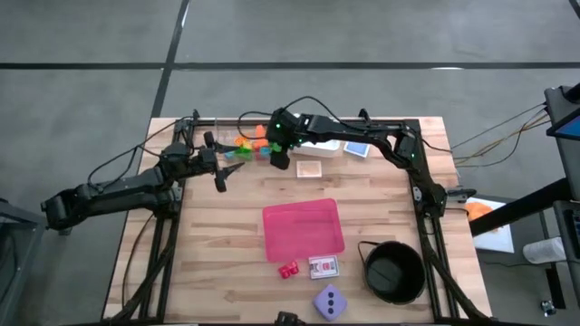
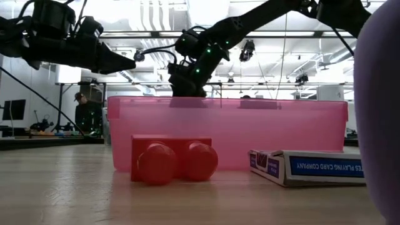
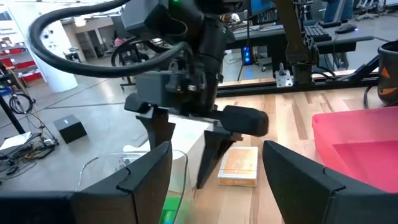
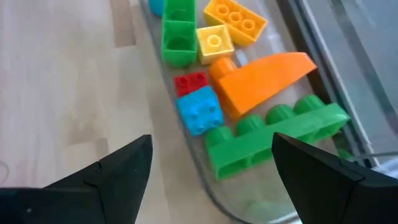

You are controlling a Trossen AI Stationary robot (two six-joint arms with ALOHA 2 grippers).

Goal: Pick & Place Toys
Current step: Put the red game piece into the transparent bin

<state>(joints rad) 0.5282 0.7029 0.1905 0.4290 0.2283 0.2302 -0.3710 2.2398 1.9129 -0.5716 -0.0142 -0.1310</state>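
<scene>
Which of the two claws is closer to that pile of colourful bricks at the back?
Right. The right gripper hangs open directly over the bricks, while the left gripper hovers open off to their side.

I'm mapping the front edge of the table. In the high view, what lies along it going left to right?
Red brick → playing card box → lilac die → black bowl.

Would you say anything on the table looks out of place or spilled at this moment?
One red brick lies alone on the near table beside the pink container, far from the other bricks heaped in a clear tray under the open right gripper. Nothing looks spilled or damaged.
</scene>
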